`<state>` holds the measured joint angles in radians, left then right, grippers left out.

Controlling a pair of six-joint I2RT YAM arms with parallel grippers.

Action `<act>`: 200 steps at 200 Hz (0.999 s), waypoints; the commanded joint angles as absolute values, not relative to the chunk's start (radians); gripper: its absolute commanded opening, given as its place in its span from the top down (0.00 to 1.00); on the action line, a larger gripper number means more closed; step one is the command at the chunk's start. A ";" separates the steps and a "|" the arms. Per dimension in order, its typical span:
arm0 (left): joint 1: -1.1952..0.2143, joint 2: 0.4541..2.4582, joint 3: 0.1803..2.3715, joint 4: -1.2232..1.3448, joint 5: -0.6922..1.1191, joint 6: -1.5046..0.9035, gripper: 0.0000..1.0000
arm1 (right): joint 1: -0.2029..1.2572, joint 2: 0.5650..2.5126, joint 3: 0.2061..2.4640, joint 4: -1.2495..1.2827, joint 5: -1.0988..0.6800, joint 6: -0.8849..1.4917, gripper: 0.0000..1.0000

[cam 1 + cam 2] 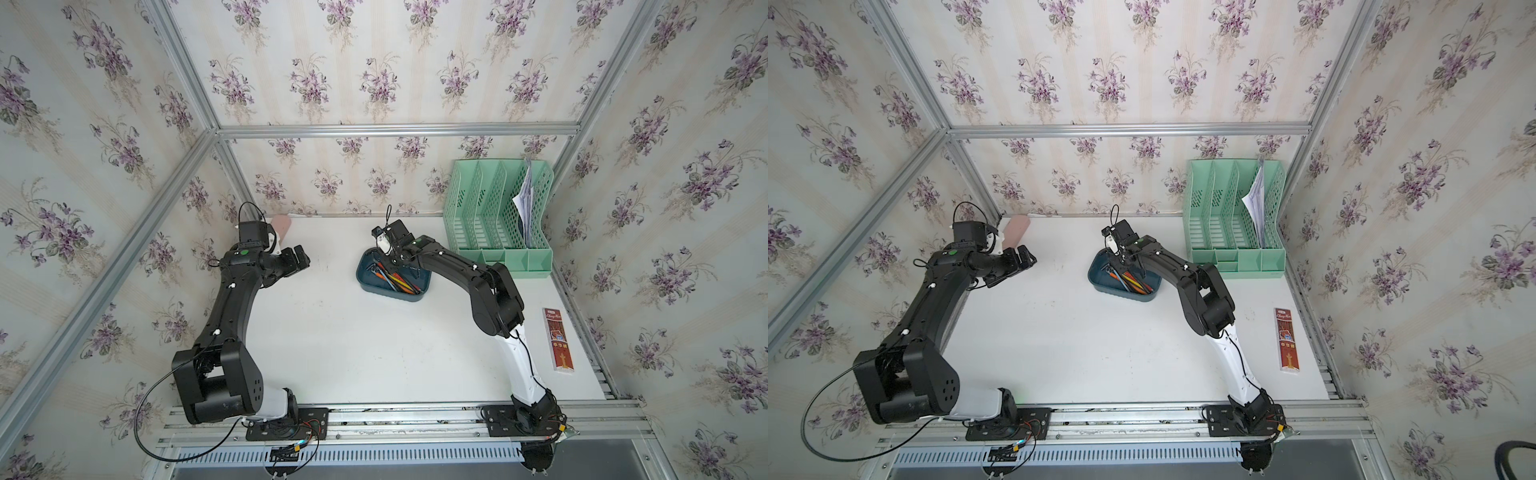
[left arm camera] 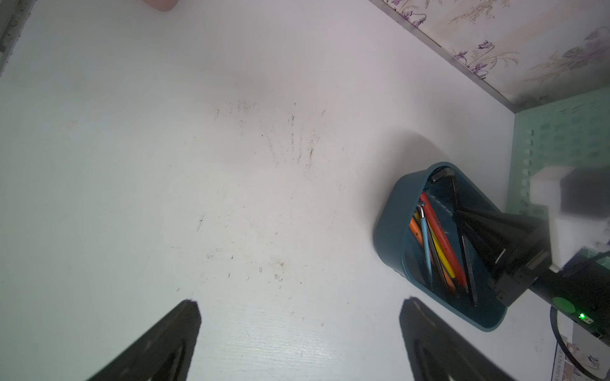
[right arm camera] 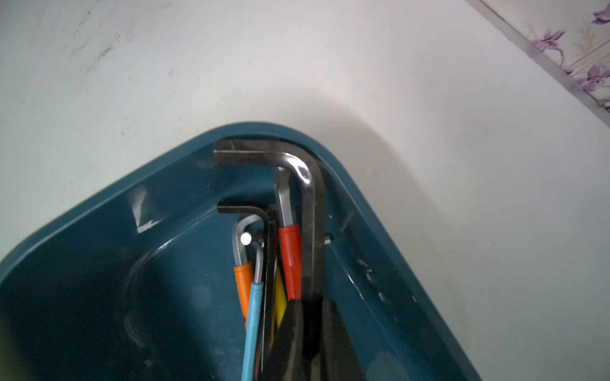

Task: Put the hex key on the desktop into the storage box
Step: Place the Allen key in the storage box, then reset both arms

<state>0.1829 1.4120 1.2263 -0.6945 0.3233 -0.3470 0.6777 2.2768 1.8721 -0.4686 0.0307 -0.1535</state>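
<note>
The right gripper (image 3: 311, 303) is down inside the storage box (image 1: 386, 296), its jaws closed on the long shank of the hex key (image 3: 264, 155). How hard they press I cannot judge. The key's bend rides high against the box's far corner, its short arm lying along the wall just under the rim, so it is within the box but not flat on the floor.

That perch worries me. Let go there, the key might hang on the wall or slide down onto the sleeved keys (image 3: 290, 260) bundled just beside it. I also reckon a sticky lift-out could hook the shank and carry it back over the rim. The box looks light, so a sideways pull might shift it across the tabletop (image 1: 353, 353).

The left gripper (image 2: 298, 300) hangs with its jaws wide apart over bare tabletop at the far left, holding nothing.

The only legible writing is on the long red-brown carton (image 1: 559, 338) at the right edge: "中华牌", with script above it that looks like "Chung Hwa". I see no readable marking on the keys or the box.
</note>
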 commanded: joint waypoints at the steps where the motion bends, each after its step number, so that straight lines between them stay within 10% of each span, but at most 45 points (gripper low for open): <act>1: 0.182 1.359 1.188 -0.606 0.279 -0.353 0.01 | 0.678 2.232 1.831 -0.444 0.029 -0.137 0.62; 59: 0.126 1.212 1.034 -0.418 0.189 -0.311 0.01 | 0.678 2.005 1.675 -0.360 0.213 -0.032 0.45; 139: 0.039 0.899 0.433 0.217 -0.191 -0.203 0.01 | 0.675 1.395 0.875 0.117 0.728 0.050 0.18; 200: 0.009 1.057 0.323 0.431 -0.377 -0.202 0.01 | 0.431 1.259 0.562 0.336 0.968 0.095 0.17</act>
